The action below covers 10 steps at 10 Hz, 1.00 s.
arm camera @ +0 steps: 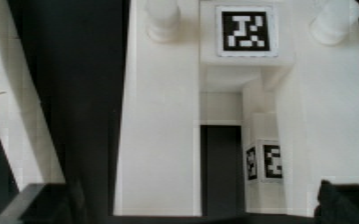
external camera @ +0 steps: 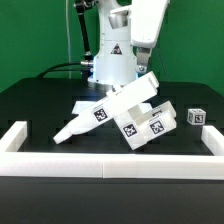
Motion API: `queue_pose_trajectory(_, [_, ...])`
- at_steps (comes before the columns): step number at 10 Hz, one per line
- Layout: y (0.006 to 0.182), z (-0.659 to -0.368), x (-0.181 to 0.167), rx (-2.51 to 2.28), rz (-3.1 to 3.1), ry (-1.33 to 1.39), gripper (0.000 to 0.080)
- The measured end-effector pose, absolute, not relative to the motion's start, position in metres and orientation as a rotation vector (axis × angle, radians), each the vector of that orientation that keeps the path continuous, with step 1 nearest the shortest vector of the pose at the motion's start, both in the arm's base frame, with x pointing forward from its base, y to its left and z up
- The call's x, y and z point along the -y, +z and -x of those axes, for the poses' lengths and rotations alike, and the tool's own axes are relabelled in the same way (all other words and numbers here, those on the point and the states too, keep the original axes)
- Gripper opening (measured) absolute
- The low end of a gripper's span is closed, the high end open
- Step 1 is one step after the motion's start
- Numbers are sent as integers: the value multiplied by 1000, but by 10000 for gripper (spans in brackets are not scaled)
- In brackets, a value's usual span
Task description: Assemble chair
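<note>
Claw (external camera: 146, 64) spread wide, though not fully, pinching nothing, fingertips (arm camera: 41, 203) on both sides of a long white slab (arm camera: 158, 120) of the chair parts (external camera: 125, 108); touching or not, unclear. Counted: one claw, one leaning heap of parts on the black table (external camera: 40, 100), one small tagged block (external camera: 196, 117) apart at the exterior view's right. Pieces inside the heap hard to separate, slab ends cut off in the wrist view.

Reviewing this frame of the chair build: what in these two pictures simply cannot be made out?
Second tag: wrist view, half hidden by a wall of the chair part.
That chair part: wrist view, cut off by picture edges; full shape unknown.
Pile of parts: exterior view, whether pieces are joined is hidden by overlap.
Small cube: exterior view, tag too small to read.
</note>
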<state>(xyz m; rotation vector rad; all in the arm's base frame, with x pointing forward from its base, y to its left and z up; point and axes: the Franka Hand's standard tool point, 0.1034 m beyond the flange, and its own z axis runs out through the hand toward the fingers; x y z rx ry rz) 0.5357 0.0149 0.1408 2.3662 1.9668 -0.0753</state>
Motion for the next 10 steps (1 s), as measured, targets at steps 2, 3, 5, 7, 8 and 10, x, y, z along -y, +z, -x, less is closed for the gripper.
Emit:
queue_pose_trajectory(2, [135, -526, -10, -1962, -2379, -87, 649])
queue_pose_trajectory(3, [133, -522, -9, -1963, -2383, -93, 649])
queue_pose_trajectory(5, [127, -513, -10, -1969, -2389, -112, 649])
queue_pose_trajectory(7, [123, -512, -16, -1965, -2399, -118, 649])
queue_pose_trajectory(8, [122, -511, -20, -1962, -2402, -118, 649])
queue_pose_trajectory(10, [121, -511, -23, -1954, -2409, -118, 649])
